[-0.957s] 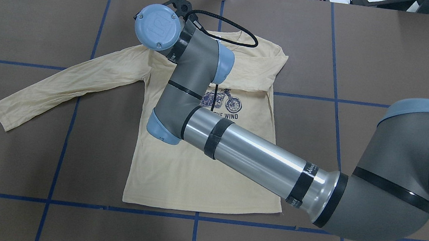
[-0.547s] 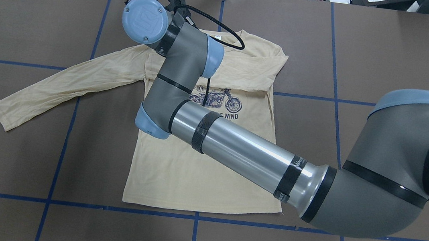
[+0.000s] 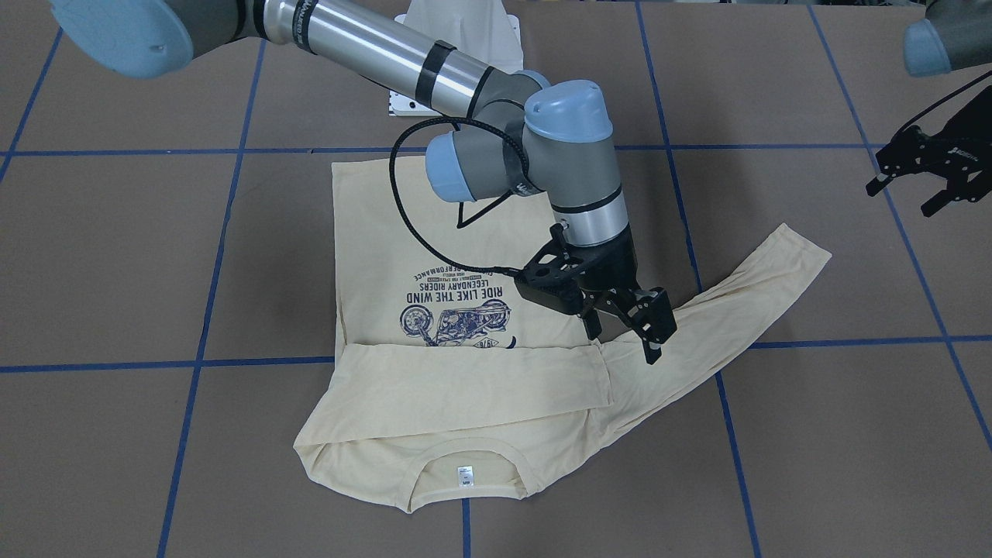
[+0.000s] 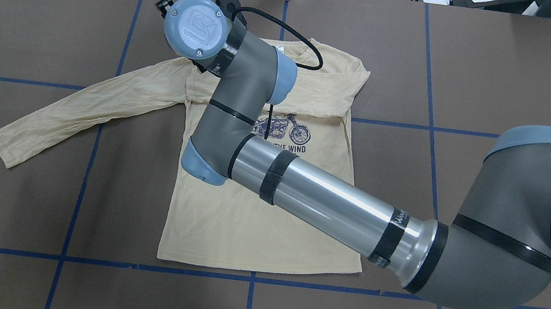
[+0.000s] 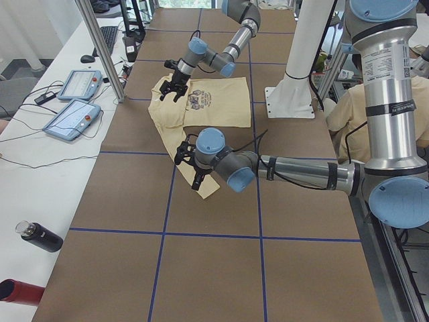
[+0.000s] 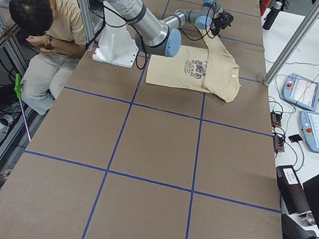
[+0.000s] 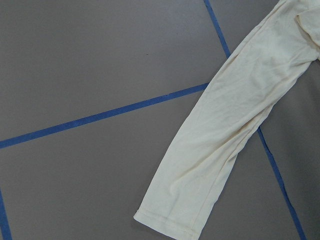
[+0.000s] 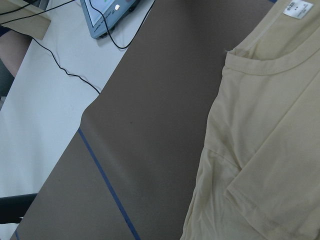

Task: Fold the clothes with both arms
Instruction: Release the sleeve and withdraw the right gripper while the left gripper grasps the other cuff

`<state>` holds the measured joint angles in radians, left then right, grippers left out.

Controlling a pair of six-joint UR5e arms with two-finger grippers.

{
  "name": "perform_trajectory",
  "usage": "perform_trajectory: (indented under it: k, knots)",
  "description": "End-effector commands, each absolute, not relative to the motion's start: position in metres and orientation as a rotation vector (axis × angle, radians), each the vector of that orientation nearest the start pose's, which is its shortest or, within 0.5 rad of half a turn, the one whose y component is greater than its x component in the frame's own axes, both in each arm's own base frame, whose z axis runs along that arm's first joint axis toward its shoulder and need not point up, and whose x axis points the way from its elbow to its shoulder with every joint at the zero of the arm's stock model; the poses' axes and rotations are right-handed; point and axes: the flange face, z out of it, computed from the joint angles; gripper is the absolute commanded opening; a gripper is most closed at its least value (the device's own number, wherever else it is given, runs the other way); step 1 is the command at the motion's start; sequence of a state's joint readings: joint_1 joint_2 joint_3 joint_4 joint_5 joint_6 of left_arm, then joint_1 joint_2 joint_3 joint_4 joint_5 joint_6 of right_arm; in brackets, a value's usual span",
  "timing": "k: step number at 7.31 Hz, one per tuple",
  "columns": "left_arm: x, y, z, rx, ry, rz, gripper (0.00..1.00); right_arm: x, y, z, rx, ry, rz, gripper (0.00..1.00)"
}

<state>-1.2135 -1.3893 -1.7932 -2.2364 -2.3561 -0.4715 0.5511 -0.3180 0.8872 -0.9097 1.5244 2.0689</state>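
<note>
Item: one pale cream-yellow long-sleeved T-shirt (image 3: pixel 372 256), lying flat and front-up on the brown table (image 3: pixel 116 256), which is marked off by blue tape lines (image 3: pixel 232 360). Hem toward my base, collar on the far side, white neck label (image 3: pixel 465 475) showing. Navy motorcycle print (image 3: pixel 457 310) uncovered. The folded sleeve (image 3: pixel 465 384) lies straight across the chest between print and collar; the outstretched sleeve (image 3: pixel 744 294) runs out over the table to my left, its cuff (image 7: pixel 170 222) flat on the brown surface. My right arm (image 4: pixel 327 202) reaches across the shirt body. My right gripper (image 3: pixel 624 341) hangs well above the spot where the outstretched sleeve joins the body, fingers apart and nothing between them, clear of the cloth. My left gripper (image 3: pixel 903 198) is above bare table beyond that sleeve, fingers spread, empty, clear of the cloth.
</note>
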Motion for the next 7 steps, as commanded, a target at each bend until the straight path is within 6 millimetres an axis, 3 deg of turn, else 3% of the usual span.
perform_trajectory:
  k: [1, 3, 5, 7]
  knots:
    - [0.130, -0.426, 0.582, 0.234, 0.924, 0.185, 1.00, -0.653, -0.562, 0.044, 0.069, -1.287, 0.925, 0.99]
    - [0.148, -0.428, 0.598, 0.195, 0.926, 0.182, 0.95, -0.633, -0.546, 0.077, 0.076, -1.309, 0.904, 0.99]
    - [0.170, -0.429, 0.616, 0.182, 0.939, 0.218, 0.89, -0.638, -0.540, 0.086, 0.078, -1.296, 0.890, 0.99]
    - [0.200, -0.443, 0.624, 0.151, 0.943, 0.229, 0.73, -0.643, -0.535, 0.090, 0.074, -1.290, 0.879, 0.99]
